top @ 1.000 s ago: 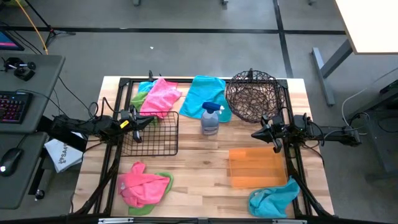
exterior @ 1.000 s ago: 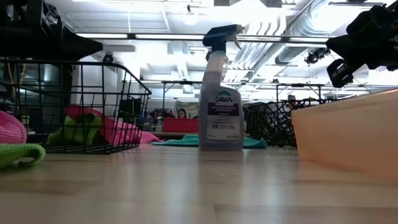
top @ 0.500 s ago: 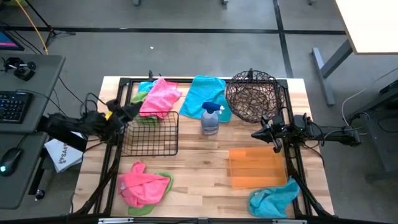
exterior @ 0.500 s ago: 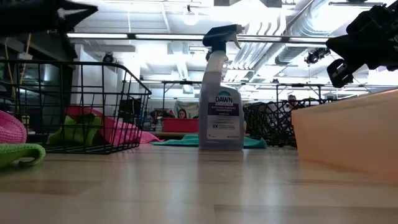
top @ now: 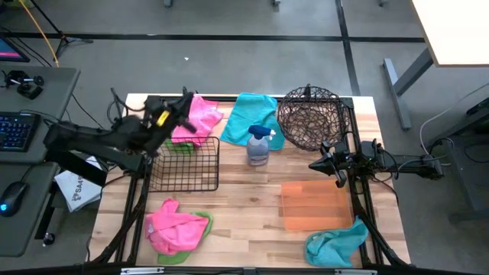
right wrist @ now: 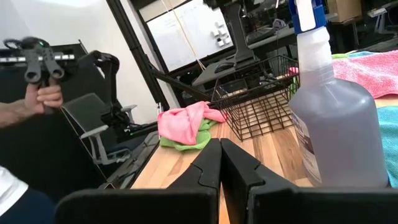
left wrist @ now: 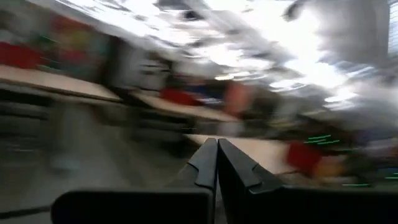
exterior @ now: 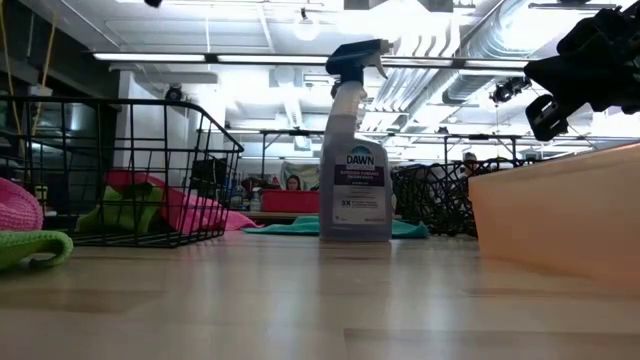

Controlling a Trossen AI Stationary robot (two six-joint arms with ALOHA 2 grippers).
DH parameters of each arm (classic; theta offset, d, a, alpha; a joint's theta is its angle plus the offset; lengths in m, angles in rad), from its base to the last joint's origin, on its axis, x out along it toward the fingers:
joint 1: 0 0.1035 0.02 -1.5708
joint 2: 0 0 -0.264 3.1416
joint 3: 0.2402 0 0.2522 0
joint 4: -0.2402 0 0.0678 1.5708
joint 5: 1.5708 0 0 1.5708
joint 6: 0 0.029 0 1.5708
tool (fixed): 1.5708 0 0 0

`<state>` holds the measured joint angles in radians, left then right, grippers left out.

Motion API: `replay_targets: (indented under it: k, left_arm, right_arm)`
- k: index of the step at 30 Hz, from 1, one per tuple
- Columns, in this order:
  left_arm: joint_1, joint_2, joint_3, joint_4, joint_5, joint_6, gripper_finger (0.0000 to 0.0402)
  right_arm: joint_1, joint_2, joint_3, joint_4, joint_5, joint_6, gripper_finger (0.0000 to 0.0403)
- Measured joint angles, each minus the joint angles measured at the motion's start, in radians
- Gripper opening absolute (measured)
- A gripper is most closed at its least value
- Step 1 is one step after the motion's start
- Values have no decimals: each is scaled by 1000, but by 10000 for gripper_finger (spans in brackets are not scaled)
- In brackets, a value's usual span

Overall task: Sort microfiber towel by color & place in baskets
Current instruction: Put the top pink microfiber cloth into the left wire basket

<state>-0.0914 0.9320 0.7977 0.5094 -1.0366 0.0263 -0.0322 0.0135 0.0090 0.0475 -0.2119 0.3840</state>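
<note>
Nothing sorted yet: square black wire-grid basket (top: 185,163), round brown woven-wire bowl (top: 309,116) and flat orange tray (top: 315,205) are empty. Left tool (top: 183,101) pinched closed, empty, over pink microfiber towel (top: 195,118); right tool (top: 321,163) closed, idle beside the tray.

Black wire basket (top: 185,165), brown woven bowl (top: 309,118), orange tray (top: 315,205)

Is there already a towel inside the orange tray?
No, in the high view the orange tray is bare; the nearest blue towel lies beside it on the table.

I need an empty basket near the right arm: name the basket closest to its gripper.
The flat orange tray, just in front of the right gripper. The round woven-wire bowl lies slightly farther behind it; the black wire-grid basket is across the table.
</note>
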Motion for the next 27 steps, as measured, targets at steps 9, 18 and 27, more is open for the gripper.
replay_targets:
  k: [9,18,27]
  left_arm:
    - [474,73,276,-1062,428,-517,3]
    - [871,152,241,-1379,907,-428,79]
    - [924,224,70,-1433,945,-451,154]
  right_arm:
    - [0,0,0,0,0,0,0]
    - [0,0,0,0,0,0,0]
    - [0,0,0,0,0,0,0]
